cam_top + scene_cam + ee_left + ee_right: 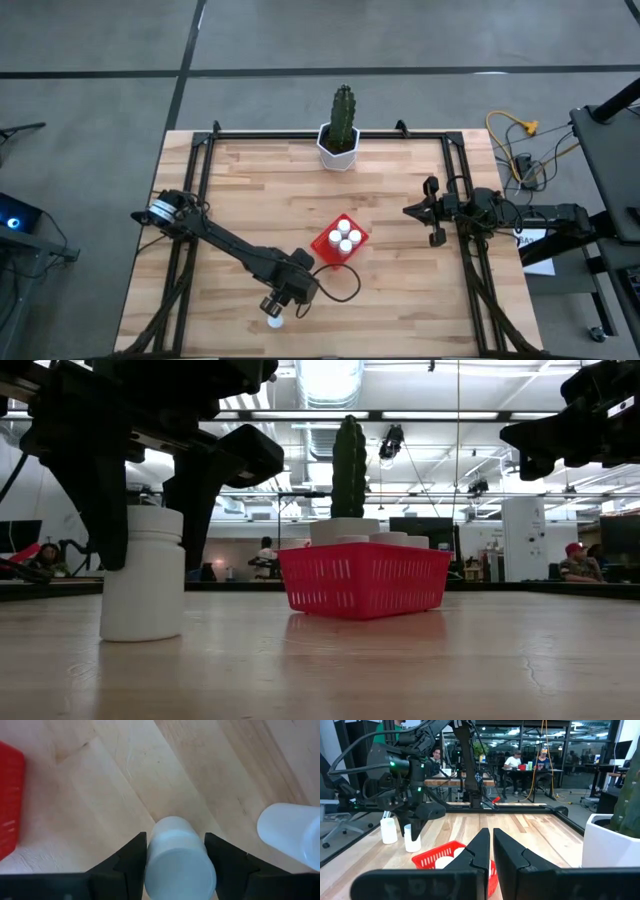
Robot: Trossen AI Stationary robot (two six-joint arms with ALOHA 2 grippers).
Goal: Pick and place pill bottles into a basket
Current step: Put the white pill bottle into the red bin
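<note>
Right now the left gripper (274, 311), at the lower middle of the high view, has its fingers either side of a pill bottle (177, 860) that stands on the table (400, 290); whether they grip it I cannot tell. A second bottle (292, 840) stands close beside, so a sideways drift could topple it. The red basket (340, 241) at centre already holds four bottles, and a loose hold could drop this one short. The right gripper (432, 212) waits closed at the right edge
</note>
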